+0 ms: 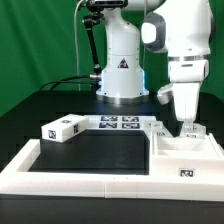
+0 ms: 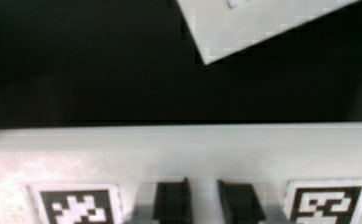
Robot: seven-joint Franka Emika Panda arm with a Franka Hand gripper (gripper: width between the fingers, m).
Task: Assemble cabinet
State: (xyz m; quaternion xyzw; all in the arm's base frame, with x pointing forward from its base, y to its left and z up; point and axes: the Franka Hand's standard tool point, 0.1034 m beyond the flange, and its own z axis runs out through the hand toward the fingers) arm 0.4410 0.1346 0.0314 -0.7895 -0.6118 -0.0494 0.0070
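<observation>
The hollow white cabinet box (image 1: pixel 186 152) stands at the exterior view's right, with a tag on its front. My gripper (image 1: pixel 187 126) reaches straight down onto a separate white tagged piece behind it. In the wrist view that piece's white face (image 2: pixel 178 150) carries a tag on either side of my gripper (image 2: pixel 204 202). The dark fingers (image 2: pixel 173 202) stand close together with a narrow strip of white between them, so they appear shut on that piece. A small white tagged block (image 1: pixel 60 128) lies apart at the exterior view's left. The corner of a white panel (image 2: pixel 267 30) shows in the wrist view beyond that piece.
The marker board (image 1: pixel 120 123) lies in the middle back, before the robot's base (image 1: pixel 120 75). A long low white rail (image 1: pixel 90 180) edges the black table along the front and the exterior view's left. A green curtain is behind.
</observation>
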